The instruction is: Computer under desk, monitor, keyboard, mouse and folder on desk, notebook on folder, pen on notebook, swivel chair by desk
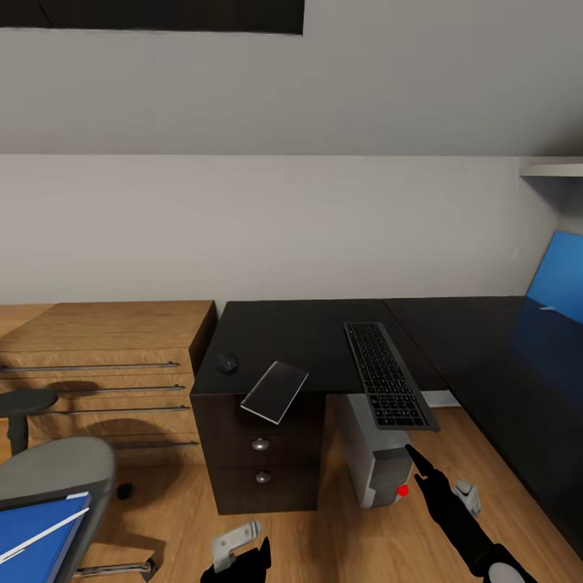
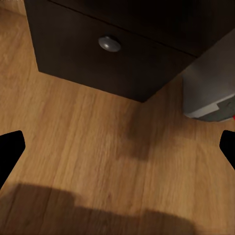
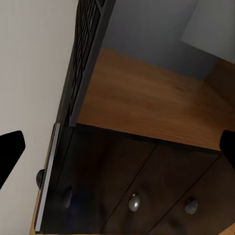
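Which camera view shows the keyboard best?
The head view: the whole keyboard shows from above on the desk, its near end jutting past the front edge over the computer. The right wrist view shows the keyboard edge-on, with few keys visible. The left wrist view looks at floor and a drawer.

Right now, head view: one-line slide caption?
Keyboard overhanging the desk edge above the computer; mouse and notebook alongside.

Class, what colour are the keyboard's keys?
Dark grey to black, on the keyboard; clearest in the head view.
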Robot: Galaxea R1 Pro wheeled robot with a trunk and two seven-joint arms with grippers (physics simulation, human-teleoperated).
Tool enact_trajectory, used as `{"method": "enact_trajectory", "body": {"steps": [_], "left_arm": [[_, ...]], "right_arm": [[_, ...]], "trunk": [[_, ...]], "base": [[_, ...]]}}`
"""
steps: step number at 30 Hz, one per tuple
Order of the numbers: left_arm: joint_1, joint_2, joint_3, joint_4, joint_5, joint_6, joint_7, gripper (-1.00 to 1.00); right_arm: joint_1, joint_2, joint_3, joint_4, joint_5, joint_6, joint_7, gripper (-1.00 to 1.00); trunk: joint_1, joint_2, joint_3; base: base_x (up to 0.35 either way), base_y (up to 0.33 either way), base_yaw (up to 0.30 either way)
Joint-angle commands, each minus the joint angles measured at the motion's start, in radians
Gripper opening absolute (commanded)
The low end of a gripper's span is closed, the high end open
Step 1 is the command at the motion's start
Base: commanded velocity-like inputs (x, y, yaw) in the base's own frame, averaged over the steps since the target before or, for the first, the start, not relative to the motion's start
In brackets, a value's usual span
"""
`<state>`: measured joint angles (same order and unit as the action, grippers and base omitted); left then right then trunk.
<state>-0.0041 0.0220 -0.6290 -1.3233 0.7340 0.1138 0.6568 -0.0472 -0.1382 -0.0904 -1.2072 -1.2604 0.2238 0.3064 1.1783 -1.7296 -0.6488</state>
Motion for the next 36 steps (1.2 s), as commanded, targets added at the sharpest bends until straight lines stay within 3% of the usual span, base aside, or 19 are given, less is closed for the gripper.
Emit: {"method": "enact_trajectory", "body": {"steps": [1, 32, 36], "left_arm": [[0.000, 0.001, -0.001, -0.002, 0.002, 0.004, 0.006, 1.00], [0.000, 0.007, 0.006, -0.012, 0.003, 0.004, 0.008, 1.00], [0.000, 0.003, 0.069, -0.015, 0.016, 0.004, 0.012, 1.00]], "right_arm": [[0.000, 0.000, -0.002, 0.000, -0.010, 0.008, 0.002, 1.00], [0.000, -0.001, -0.002, 0.000, -0.010, 0.008, 0.001, 1.00], [0.000, -0.001, -0.002, 0.000, -0.011, 0.008, -0.008, 1.00]], "trunk": [[0.000, 0.000, -0.001], [0.000, 0.000, -0.001], [0.000, 0.000, -0.001]], "base": [[0.092, 0.000, 0.000], [0.098, 0.000, 0.000], [0.003, 0.000, 0.000]]}}
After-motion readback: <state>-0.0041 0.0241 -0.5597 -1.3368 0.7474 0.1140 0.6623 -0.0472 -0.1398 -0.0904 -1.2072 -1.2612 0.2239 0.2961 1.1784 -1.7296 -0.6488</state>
